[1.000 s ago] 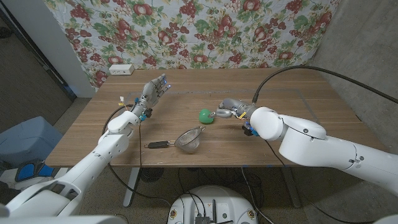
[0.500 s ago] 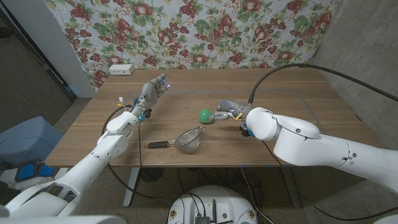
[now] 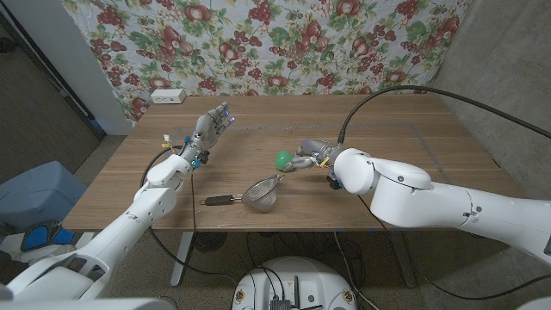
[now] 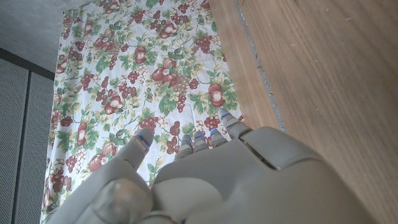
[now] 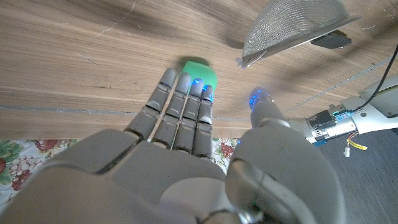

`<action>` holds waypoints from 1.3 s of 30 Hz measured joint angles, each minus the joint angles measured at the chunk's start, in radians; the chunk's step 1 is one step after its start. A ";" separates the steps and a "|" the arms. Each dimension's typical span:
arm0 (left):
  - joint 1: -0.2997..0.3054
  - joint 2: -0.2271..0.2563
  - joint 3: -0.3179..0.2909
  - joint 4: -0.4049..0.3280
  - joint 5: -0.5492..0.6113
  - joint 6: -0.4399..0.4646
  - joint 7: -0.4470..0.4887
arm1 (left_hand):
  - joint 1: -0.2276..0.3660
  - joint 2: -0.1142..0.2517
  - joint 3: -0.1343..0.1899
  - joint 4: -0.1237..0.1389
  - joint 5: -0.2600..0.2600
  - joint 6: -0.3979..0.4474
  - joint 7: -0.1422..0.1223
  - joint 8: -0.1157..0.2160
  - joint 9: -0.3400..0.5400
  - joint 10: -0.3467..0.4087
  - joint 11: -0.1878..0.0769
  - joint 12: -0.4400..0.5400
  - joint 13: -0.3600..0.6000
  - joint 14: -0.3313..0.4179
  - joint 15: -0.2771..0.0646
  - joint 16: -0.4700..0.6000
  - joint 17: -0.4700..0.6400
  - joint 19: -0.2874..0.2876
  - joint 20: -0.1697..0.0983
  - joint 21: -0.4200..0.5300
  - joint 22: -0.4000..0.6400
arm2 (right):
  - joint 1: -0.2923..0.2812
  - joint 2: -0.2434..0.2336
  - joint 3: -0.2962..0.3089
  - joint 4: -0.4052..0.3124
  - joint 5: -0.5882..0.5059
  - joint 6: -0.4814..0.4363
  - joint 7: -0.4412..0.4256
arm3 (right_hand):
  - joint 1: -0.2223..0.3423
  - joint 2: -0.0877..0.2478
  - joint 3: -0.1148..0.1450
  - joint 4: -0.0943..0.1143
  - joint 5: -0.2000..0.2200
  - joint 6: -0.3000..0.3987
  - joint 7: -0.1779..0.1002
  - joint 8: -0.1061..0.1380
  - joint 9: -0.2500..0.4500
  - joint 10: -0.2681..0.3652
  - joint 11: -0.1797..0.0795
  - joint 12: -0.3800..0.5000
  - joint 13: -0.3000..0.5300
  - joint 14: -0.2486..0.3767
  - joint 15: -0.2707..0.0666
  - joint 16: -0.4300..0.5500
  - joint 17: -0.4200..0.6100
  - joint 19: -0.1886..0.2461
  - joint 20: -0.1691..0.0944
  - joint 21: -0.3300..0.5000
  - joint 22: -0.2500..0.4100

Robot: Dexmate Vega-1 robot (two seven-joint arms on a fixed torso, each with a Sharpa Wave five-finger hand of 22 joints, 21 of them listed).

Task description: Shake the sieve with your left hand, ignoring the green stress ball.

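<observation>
A metal mesh sieve (image 3: 263, 191) with a black handle (image 3: 219, 200) lies near the table's front edge; its bowl also shows in the right wrist view (image 5: 292, 25). The green stress ball (image 3: 281, 160) sits just behind it. My right hand (image 3: 307, 152) is beside the ball on its right, fingers partly bent and holding nothing. In the right wrist view its fingertips (image 5: 198, 87) reach the ball's (image 5: 200, 68) edge; I cannot tell if they touch. My left hand (image 3: 212, 125) hovers far back on the left, fingers apart and empty, well away from the sieve.
A small white box (image 3: 167, 96) lies at the table's back left corner. A floral cloth (image 3: 284, 43) hangs behind the table. A black cable (image 3: 405, 96) arcs over the right side. Bare wood (image 3: 413, 138) spreads to the right.
My right arm has shifted slightly left, bringing the hand closer to the green ball. The left hand and the sieve have stayed put.
</observation>
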 measured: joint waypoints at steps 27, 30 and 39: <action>-0.009 -0.007 -0.006 0.034 -0.011 -0.014 -0.023 | -0.004 -0.004 -0.003 -0.002 -0.007 0.000 0.000 0.000 0.000 0.000 0.000 0.000 0.000 0.000 0.000 0.000 0.000 0.000 0.000 0.000 0.000 | 0.211 0.114 -0.161 0.077 0.203 -0.141 -0.098 | -0.029 -0.029 -0.078 0.026 0.000 0.048 0.012 0.049 0.041 0.081 -0.001 0.083 0.087 0.051 -0.003 0.076 0.098 0.018 0.011 0.015 0.004; -0.012 -0.007 -0.007 0.038 -0.012 -0.015 -0.027 | -0.004 -0.004 0.001 -0.005 -0.007 0.000 0.000 0.000 0.000 0.000 0.000 0.000 0.000 0.000 0.000 0.000 0.000 0.000 0.000 0.000 0.000 | 0.250 0.123 -0.188 0.086 0.249 -0.145 -0.125 | -0.029 -0.029 -0.082 0.030 0.000 0.048 0.012 0.054 0.046 0.082 0.000 0.092 0.098 0.052 -0.002 0.077 0.109 0.018 0.011 0.015 0.004; -0.019 -0.010 -0.007 0.050 -0.014 -0.017 -0.036 | -0.004 -0.004 0.002 -0.006 -0.007 0.000 0.000 0.000 0.000 0.000 0.000 0.000 0.000 0.000 0.000 0.000 0.000 0.000 0.000 0.000 0.000 | 0.397 0.160 -0.274 0.142 0.501 -0.153 -0.324 | -0.049 -0.033 -0.105 0.036 0.004 0.062 0.016 0.065 0.060 0.088 0.005 0.116 0.126 0.059 -0.002 0.090 0.134 0.018 0.011 0.015 0.004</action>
